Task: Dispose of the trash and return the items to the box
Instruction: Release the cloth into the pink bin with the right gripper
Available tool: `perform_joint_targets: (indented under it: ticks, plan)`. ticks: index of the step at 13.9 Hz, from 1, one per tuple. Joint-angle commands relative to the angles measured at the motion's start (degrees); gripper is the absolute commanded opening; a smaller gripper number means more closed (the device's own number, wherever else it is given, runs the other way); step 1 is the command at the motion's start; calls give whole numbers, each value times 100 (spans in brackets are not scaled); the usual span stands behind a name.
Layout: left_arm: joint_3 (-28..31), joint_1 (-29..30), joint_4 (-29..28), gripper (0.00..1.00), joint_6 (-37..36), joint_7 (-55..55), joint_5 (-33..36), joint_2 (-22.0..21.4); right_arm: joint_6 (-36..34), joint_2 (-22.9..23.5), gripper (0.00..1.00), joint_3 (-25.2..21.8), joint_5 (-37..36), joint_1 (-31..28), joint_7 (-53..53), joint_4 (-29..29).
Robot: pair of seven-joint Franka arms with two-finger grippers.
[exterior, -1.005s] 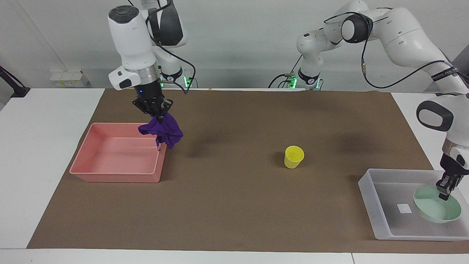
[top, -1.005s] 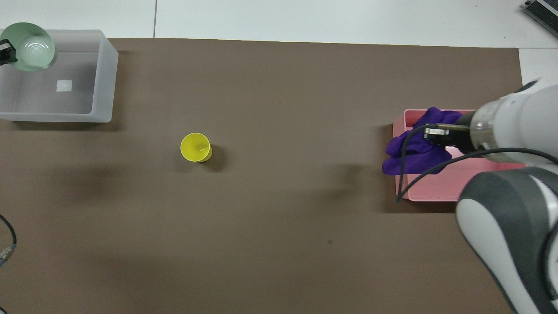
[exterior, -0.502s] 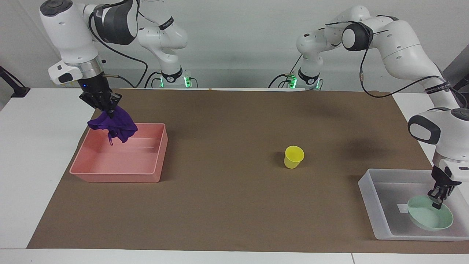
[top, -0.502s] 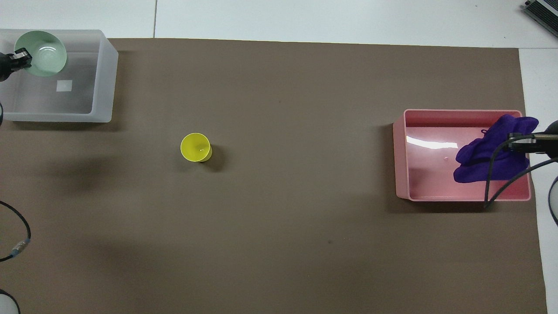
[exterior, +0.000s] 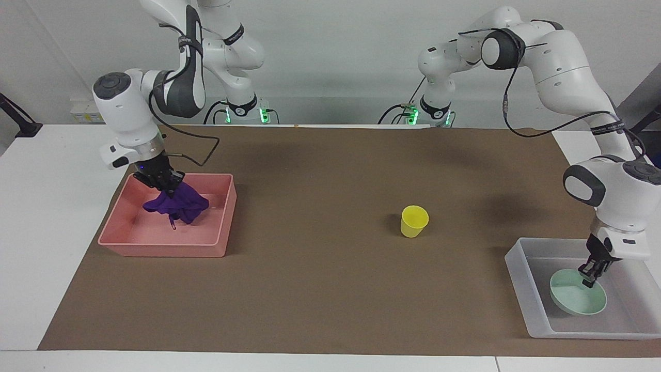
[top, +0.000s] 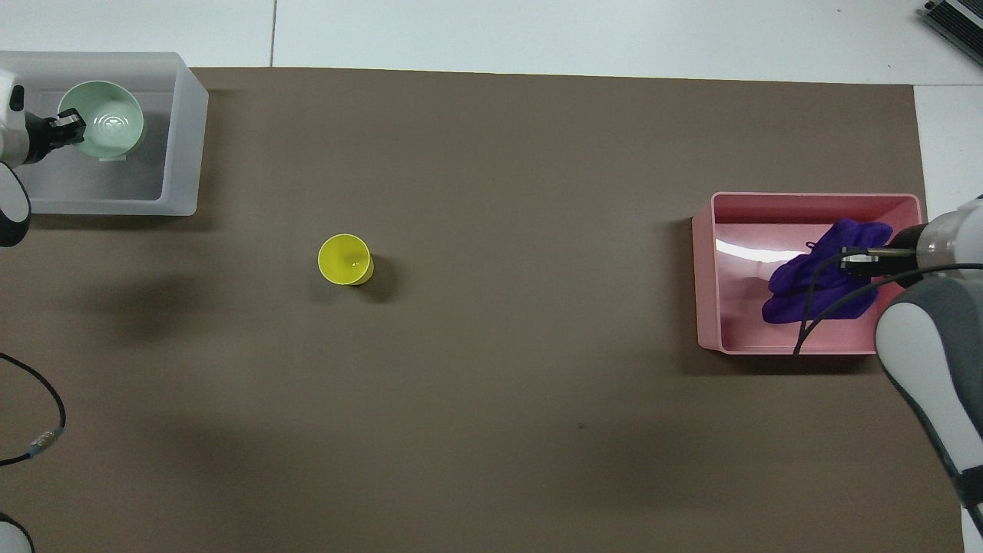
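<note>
The purple cloth (exterior: pixel 178 205) hangs from my right gripper (exterior: pixel 168 190), which is shut on it, high above the floor of the pink bin (exterior: pixel 160 251). In the overhead view the cloth (top: pixel 806 280) hangs within the bin's outline under the right gripper (top: pixel 845 261). My left gripper (exterior: pixel 588 279) is shut on the rim of the mint-green bowl (exterior: pixel 578 299), low inside the translucent tray (exterior: pixel 519 284). The overhead view shows the bowl (top: pixel 104 119), the tray (top: pixel 180 138) and the left gripper (top: pixel 73 127). The yellow cup (exterior: pixel 414 221) (top: pixel 345 259) stands upright on the mat between bin and tray.
A brown mat (exterior: pixel 330 299) covers most of the white table. A cable (top: pixel 38 442) attached to the left arm hangs above the table, near the robots.
My right gripper has moved over the pink bin and come down toward it with the cloth. My left gripper has lowered the bowl and shifted it toward the tray's middle.
</note>
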Motion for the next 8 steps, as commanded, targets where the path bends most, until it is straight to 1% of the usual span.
perform_joint_targets:
  ticks: [1, 2, 3, 4, 5, 6, 8]
  plan:
    - [10, -34, -252, 7, -490, 32, 68, -294, 748, 227, 0, 92, -31, -125, 133, -401]
    - [1, -34, -252, 12, -640, 40, 68, -337, 881, 281, 0, 92, -31, -125, 124, -436]
    - [1, -34, -252, 21, -737, 41, 68, -355, 899, 316, 4, 92, -31, -133, 124, -446]
    - [1, -43, -260, 33, -808, 41, 68, -364, 917, 386, 23, 83, -31, -160, 115, -446]
    - [1, -43, -252, 45, -878, 49, 68, -382, 900, 396, 61, 92, -14, -177, 133, -446]
    - [-8, -43, -217, 54, -957, 58, 68, -417, 865, 404, 100, 92, -5, -169, 211, -402]
    - [-25, -52, -217, 56, -1045, 102, 68, -548, 777, 300, 100, 127, -5, -99, 282, -288]
